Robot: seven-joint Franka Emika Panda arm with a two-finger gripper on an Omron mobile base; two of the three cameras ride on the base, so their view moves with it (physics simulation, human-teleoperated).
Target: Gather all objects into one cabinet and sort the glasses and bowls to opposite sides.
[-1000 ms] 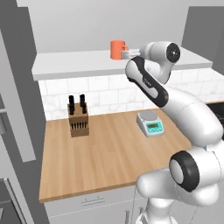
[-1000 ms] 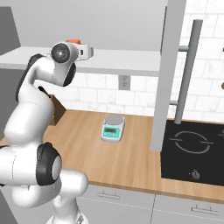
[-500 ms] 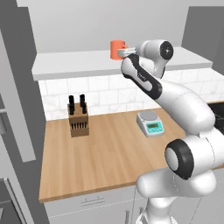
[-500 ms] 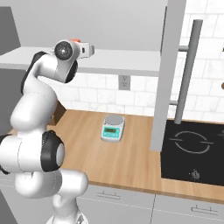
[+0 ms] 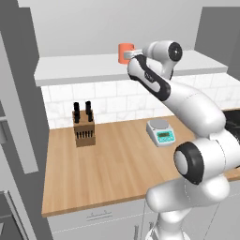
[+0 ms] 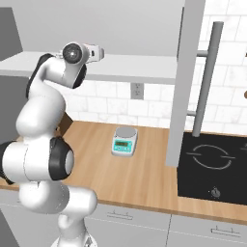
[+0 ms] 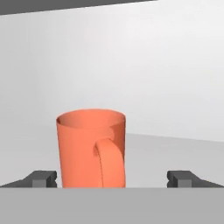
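A coral-orange mug (image 5: 125, 52) stands upright on the pale grey shelf (image 5: 79, 70) of the grey wall cabinet. My gripper (image 5: 133, 57) is right beside it on the shelf, at mug height. In the hand view the mug (image 7: 89, 148) is close in front with its handle (image 7: 109, 164) turned toward the camera. It sits left of centre between the two fingertips (image 7: 41, 178), which stand wide apart without touching it. The gripper (image 7: 111, 179) is open. The cabinet door (image 6: 181, 82) hangs open edge-on, with its long bar handle (image 6: 208, 77) beside it.
On the wooden counter (image 5: 117, 164) below stand a knife block (image 5: 84, 126) and a small kitchen scale (image 5: 161, 132) (image 6: 124, 141). A black cooktop (image 6: 212, 164) lies at the counter's right end. White tiled wall runs behind.
The hand has moved a little further along the shelf toward the orange mug. The jaws have stayed wide apart and the mug has not moved.
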